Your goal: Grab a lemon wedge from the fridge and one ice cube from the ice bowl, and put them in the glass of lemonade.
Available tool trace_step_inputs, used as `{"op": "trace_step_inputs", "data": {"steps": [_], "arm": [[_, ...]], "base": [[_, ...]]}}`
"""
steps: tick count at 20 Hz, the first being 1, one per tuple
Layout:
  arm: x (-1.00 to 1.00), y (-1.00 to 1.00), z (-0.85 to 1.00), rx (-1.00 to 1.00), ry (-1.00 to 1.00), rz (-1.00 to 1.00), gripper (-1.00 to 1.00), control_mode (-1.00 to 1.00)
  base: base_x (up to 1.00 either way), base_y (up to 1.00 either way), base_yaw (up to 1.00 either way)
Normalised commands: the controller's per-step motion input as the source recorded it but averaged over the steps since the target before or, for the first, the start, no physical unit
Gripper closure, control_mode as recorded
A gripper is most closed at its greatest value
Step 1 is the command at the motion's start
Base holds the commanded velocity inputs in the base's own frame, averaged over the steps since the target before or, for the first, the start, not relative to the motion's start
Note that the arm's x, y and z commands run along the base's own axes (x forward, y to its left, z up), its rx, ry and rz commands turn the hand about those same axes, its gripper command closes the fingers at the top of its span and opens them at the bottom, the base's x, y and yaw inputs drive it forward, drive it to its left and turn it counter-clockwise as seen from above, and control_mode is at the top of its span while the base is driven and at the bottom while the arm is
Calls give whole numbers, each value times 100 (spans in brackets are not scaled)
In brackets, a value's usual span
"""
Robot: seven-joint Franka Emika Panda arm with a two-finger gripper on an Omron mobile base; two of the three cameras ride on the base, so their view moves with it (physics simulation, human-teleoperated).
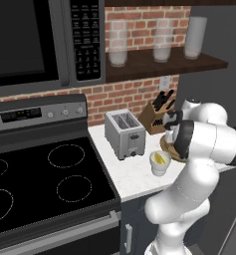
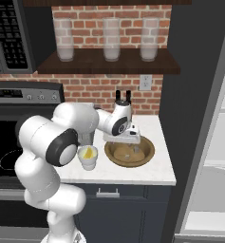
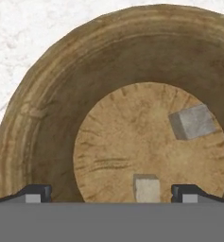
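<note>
Pincer point(image 3: 111, 193) hangs spread wide above the ice bowl point(image 3: 47, 118) on the worktop point(image 3: 33, 28), one ice cube point(image 3: 146, 188) between its tips. Best to descend straight, centre that cube, then close gently so it doesn't skid away.

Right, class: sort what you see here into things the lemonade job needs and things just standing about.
Needed:
ice bowl
ice cubes
glass of lemonade
lemon wedge, in the glass
fridge, door open
gripper, over the bowl

Standing about:
toaster
knife block
frosted glasses
stove
microwave
</note>
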Motion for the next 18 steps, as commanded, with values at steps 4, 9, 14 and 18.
{"op": "trace_step_inputs", "data": {"steps": [4, 9, 14, 18], "arm": [[0, -14, 0, 0, 2, 0, -100, -100], [0, -23, 0, 0, 0, 0, -100, -100], [0, -15, 0, 0, 1, 0, -100, -100], [-9, 0, -9, 0, 6, 0, -100, -100]], "base": [[0, 0, 0], [0, 0, 0], [0, 0, 0], [0, 0, 0]]}}
